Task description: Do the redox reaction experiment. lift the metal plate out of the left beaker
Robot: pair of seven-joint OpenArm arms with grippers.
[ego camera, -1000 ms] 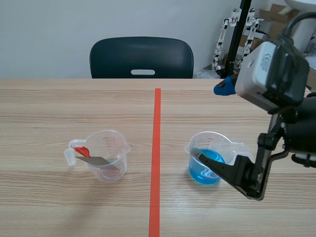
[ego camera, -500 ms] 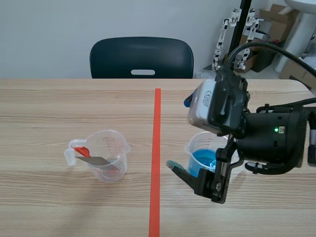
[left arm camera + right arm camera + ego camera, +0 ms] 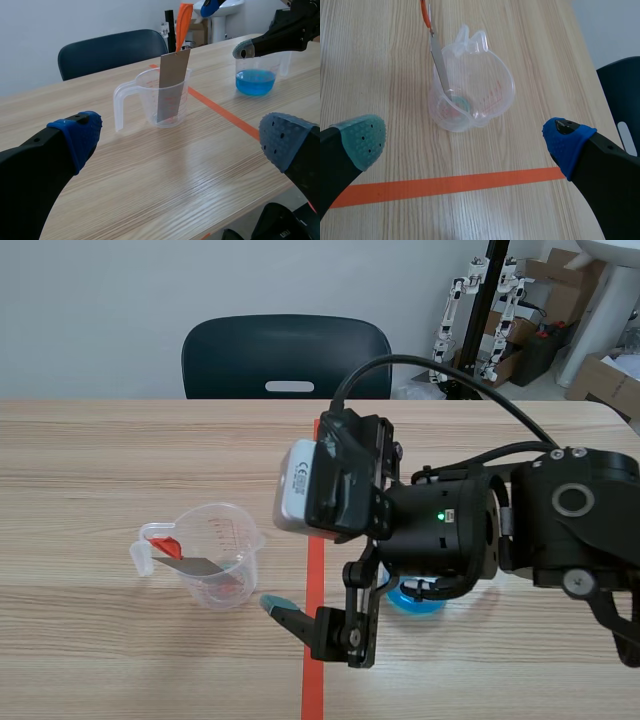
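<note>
One wide wooden table (image 3: 120,460) carries it all. Both pincers are spread and hold nothing: the right pincer (image 3: 464,139) hangs just short of the clear left beaker (image 3: 215,555), and the left pincer (image 3: 180,140) sits low, well apart from it. Inside the beaker the metal plate (image 3: 172,85) leans against the rim, its long axis slanting upward and its orange-red end (image 3: 184,20) topmost. The plate looks thin, stiff, light and possibly slick, so pinch its flat faces near that upper end. A sideways pull could tip the beaker.

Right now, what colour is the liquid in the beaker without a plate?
The liquid is bright blue; clearest in the left wrist view.
</note>
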